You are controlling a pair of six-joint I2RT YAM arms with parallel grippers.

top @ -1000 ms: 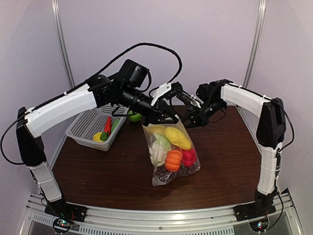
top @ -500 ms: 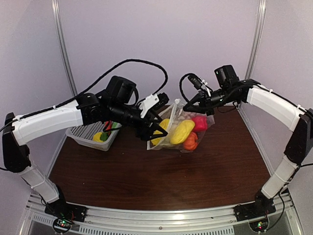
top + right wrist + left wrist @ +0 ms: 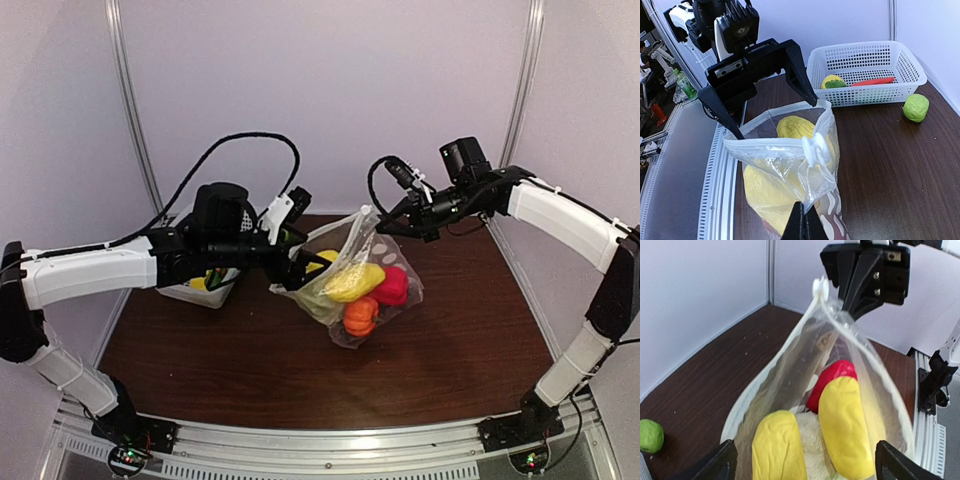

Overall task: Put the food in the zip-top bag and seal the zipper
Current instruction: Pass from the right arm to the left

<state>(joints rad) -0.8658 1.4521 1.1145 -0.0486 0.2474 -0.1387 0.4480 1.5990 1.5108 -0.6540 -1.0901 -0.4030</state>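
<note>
Food fills zip-top bag, right hand pinching its corner — left hand splayed wide.

The zip-top bag, pinched at its top corner by the right hand, is thin clear plastic film — glossy, crinkled, printed with faint white dots. Its zipper is a stiffer, milky-white plastic strip. The food inside, just ahead of the left hand, is smooth moulded plastic with a soft sheen. Both hands are matt black plastic; the right one carries small bright metal screws. Under them the bench is dark wood grain, lightly satin. Beyond the left hand, the basket is white plastic mesh.
</note>
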